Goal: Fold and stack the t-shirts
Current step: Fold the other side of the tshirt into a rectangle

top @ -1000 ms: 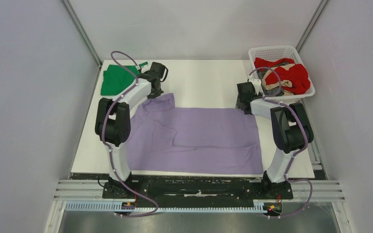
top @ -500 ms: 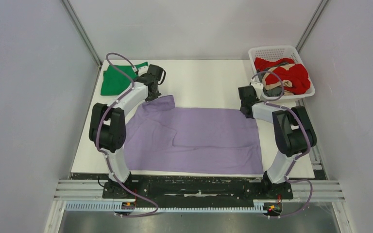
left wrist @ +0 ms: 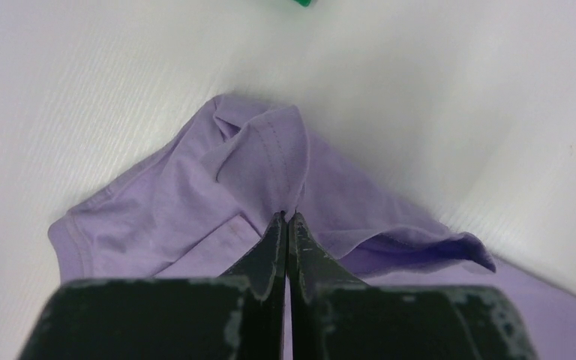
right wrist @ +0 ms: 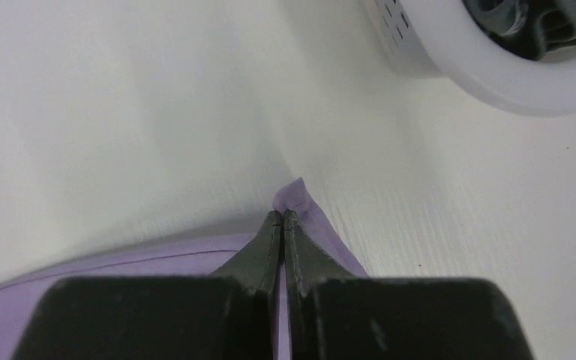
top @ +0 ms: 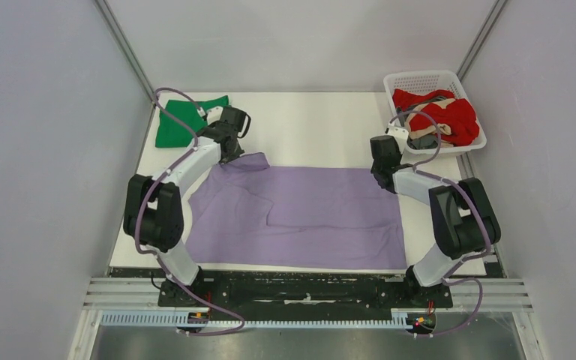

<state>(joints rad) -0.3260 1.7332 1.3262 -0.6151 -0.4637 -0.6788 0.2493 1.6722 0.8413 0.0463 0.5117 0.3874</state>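
The lavender t-shirt [top: 300,214] lies spread across the middle of the white counter [top: 315,127]. The left hand [left wrist: 286,219] is pinched tight on a bunched sleeve at the shirt's upper left corner, and the right hand [right wrist: 282,217] grips its upper right corner. A green t-shirt [top: 178,121] lies upper left; a red t-shirt [top: 457,116] fills the basket [top: 424,79] upper right

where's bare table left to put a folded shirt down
The widest bare table is the far strip between the green shirt and the basket, beyond the lavender shirt. That shirt fills the middle, and the left arm and right arm crowd its side margins.
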